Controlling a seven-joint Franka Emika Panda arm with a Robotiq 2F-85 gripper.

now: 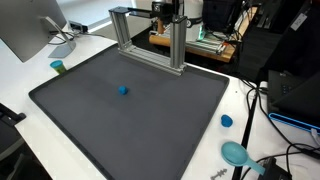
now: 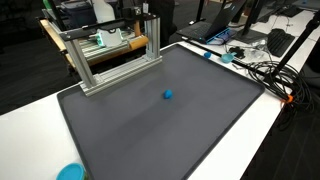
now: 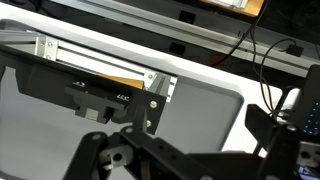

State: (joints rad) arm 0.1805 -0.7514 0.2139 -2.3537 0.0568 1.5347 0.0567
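Observation:
My gripper (image 3: 185,132) is open and empty, its two dark fingers spread wide in the wrist view. It hangs high at the back of the table, above the aluminium frame (image 1: 150,45), and shows in neither exterior view. A small blue ball (image 1: 123,90) lies alone on the dark grey mat (image 1: 150,120), far below and in front of the gripper. The ball (image 2: 168,96), the mat (image 2: 150,130) and the frame (image 2: 110,55) show in an exterior view. The wrist view looks down on the frame (image 3: 100,65) and a mat corner (image 3: 200,110).
A monitor (image 1: 30,30) and a teal cup (image 1: 58,67) stand by one mat corner. A blue lump (image 1: 227,121) and a teal scoop (image 1: 236,153) lie on the white table. Cables (image 2: 265,75) run along the table edge. A wooden board (image 1: 195,45) sits behind the frame.

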